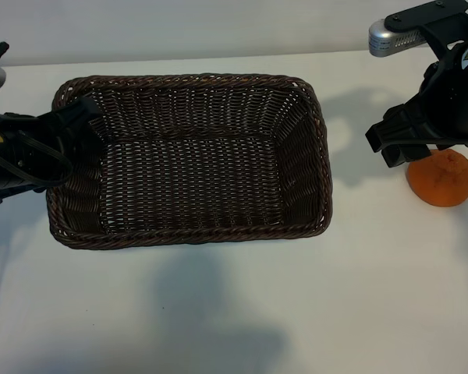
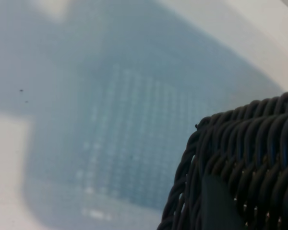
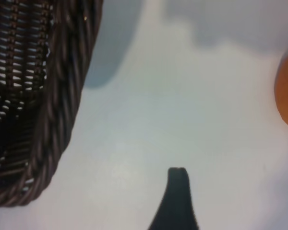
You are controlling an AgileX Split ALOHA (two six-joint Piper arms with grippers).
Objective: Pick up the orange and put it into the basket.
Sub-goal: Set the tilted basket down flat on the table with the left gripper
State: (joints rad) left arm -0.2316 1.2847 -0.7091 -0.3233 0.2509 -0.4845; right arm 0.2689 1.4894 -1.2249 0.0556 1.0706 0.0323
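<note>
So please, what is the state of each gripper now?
Left gripper: closed on the basket rim at its left end.
Right gripper: open, holding nothing, above the table beside the orange.

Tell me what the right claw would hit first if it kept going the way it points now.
Probably the bare table: the right claw points steeply down between the basket and the orange.

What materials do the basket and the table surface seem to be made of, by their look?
The basket looks like dark brown woven wicker or rattan, possibly a plastic imitation: braided rim, open weave, slight gloss on the strands. The table looks like a smooth, matte white laminate or painted board; soft shadows show, no grain. Neither can be confirmed by sight.
</note>
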